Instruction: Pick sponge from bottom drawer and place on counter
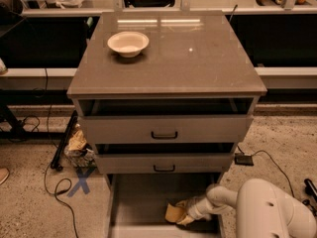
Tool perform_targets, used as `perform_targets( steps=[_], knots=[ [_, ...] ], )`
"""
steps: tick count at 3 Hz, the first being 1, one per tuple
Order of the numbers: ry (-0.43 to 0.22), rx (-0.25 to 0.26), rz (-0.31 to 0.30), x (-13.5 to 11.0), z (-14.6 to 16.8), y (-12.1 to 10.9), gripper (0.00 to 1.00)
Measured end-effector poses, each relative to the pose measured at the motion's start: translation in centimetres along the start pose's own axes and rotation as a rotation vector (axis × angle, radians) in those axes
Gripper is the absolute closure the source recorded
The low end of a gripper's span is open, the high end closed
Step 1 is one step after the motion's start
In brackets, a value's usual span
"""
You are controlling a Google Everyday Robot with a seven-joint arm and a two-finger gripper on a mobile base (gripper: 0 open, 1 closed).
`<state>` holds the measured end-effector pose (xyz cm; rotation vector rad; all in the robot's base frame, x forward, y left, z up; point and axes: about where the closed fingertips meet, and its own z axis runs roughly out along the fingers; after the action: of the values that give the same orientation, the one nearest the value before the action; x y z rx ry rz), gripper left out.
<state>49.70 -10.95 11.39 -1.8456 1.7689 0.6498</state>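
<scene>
Lab: speckled floor (29, 207), tape cross (79, 185); hand (184, 216) in bottom drawer (143, 202).

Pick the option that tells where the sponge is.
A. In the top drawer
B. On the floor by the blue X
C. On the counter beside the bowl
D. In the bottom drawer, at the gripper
D: the sponge is down in the open bottom drawer, right at the tip of the gripper, while the counter carries the bowl and no sponge.

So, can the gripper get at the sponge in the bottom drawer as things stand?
Probably yes: the gripper is down inside the bottom drawer, right against the sponge. The drawer stands pulled out beyond the upper drawers, so nothing covers it.
</scene>
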Motion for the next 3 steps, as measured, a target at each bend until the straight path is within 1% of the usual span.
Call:
perform_targets(
  steps=[1,2,3],
  knots=[
    [-0.107,0.031,-0.068,-1.7,-7.1,1.9,1.0],
    [-0.212,0.091,-0.117,-2.4,-16.8,6.2,1.0],
    [-0.212,0.09,-0.118,-2.4,-16.7,6.2,1.0]
  ],
)
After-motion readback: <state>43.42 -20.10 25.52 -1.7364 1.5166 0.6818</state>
